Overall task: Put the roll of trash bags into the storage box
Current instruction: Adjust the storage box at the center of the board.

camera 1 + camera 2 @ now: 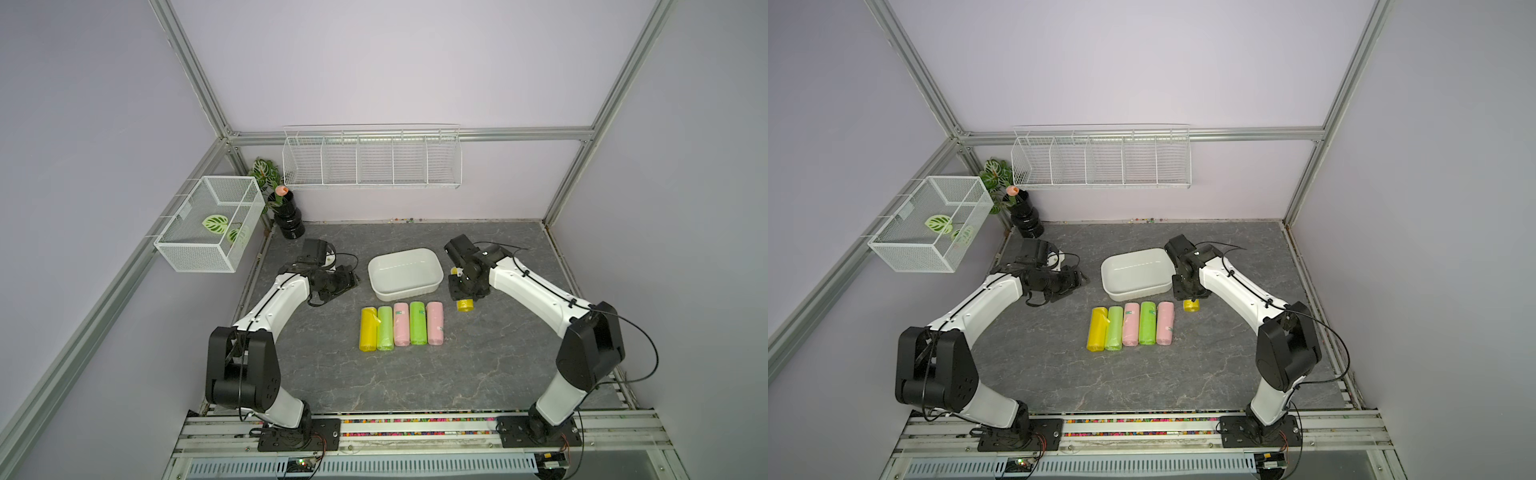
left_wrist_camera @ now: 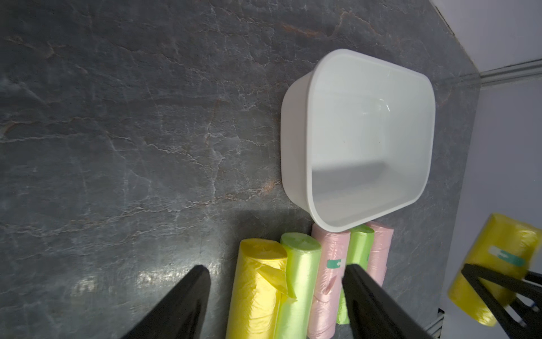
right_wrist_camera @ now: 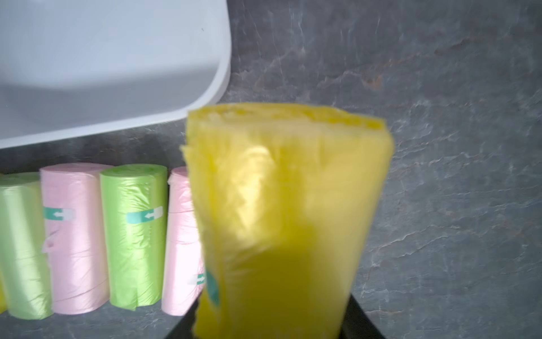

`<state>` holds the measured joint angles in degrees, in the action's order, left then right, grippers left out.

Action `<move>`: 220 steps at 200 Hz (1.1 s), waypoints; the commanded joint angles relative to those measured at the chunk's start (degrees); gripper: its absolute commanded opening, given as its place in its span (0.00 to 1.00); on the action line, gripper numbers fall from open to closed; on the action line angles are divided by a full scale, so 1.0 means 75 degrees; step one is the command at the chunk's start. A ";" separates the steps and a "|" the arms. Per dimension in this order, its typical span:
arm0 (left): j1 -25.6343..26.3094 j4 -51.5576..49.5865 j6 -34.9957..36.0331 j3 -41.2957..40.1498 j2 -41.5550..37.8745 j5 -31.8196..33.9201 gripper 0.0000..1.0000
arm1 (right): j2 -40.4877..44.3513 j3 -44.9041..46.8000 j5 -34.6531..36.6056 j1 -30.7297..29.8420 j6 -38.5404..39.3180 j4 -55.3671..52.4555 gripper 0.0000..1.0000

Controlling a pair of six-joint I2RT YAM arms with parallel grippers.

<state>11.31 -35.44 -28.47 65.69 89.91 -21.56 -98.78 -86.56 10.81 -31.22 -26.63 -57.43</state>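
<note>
The storage box is a shallow white tub at mid table, with nothing in it. My right gripper hangs just right of the box, shut on a yellow roll of trash bags held off the table, also visible in the left wrist view. Several more rolls, yellow, green and pink, lie side by side in front of the box. My left gripper is open to the left of the box and holds nothing.
A long white wire rack hangs on the back wall. A white mesh basket is fixed to the left wall, with a black pot and plant in the back left corner. Aluminium frame posts border the table.
</note>
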 commanded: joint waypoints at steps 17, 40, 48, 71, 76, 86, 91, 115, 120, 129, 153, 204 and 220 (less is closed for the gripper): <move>0.0438 -0.0059 -0.0776 0.1032 0.1101 0.0945 0.74 | 0.0250 -0.0684 0.0107 -0.0097 0.0516 -0.0645 0.27; 0.0706 -0.0077 -0.0954 0.1460 0.1583 0.1269 0.73 | 0.0433 -0.0662 0.0075 -0.0137 0.0499 -0.0686 0.27; 0.0774 -0.0079 -0.1004 0.1586 0.1710 0.1368 0.72 | 0.0515 -0.0585 0.0063 -0.0149 0.0487 -0.0667 0.27; 0.0951 -0.0131 -0.1027 0.1983 0.2216 0.1425 0.66 | 0.0791 -0.0262 0.0038 -0.0156 0.0470 -0.0520 0.28; 0.0998 -0.0168 -0.1015 0.2097 0.2332 0.1453 0.65 | 0.0838 -0.0208 0.0024 -0.0153 0.0483 -0.0480 0.28; 0.1108 -0.0217 -0.0985 0.2283 0.2560 0.1489 0.62 | 0.0926 -0.0079 0.0036 -0.0156 0.0481 -0.0404 0.28; 0.1168 -0.0246 -0.0977 0.2376 0.2657 0.1500 0.61 | 0.0956 -0.0023 0.0035 -0.0150 0.0481 -0.0379 0.29; 0.1356 -0.0313 -0.0978 0.2652 0.3012 0.1551 0.52 | 0.1001 0.0079 0.0003 -0.0150 0.0498 -0.0363 0.29; 0.1368 -0.0321 -0.0981 0.2683 0.3064 0.1551 0.49 | 0.1007 0.0091 -0.0005 -0.0150 0.0496 -0.0367 0.29; 0.1370 -0.0390 -0.0960 0.2770 0.3162 0.1577 0.41 | 0.1019 0.0109 -0.0011 -0.0153 0.0498 -0.0352 0.29; 0.1386 -0.0664 -0.0726 0.3024 0.3329 0.1719 0.17 | 0.1051 0.0214 -0.0023 -0.0150 0.0481 -0.0278 0.29; 0.1456 -0.0891 -0.0252 0.3229 0.3351 0.1767 0.08 | 0.0975 0.0314 -0.0231 -0.0152 0.0367 -0.0148 0.29; 0.1466 -0.0965 0.0045 0.3336 0.3440 0.1578 0.05 | 0.0960 0.0326 -0.0295 -0.0150 0.0329 -0.0115 0.29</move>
<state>21.78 -41.06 -32.32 88.44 114.89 -8.64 -92.44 -84.68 9.54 -32.03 -23.53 -60.03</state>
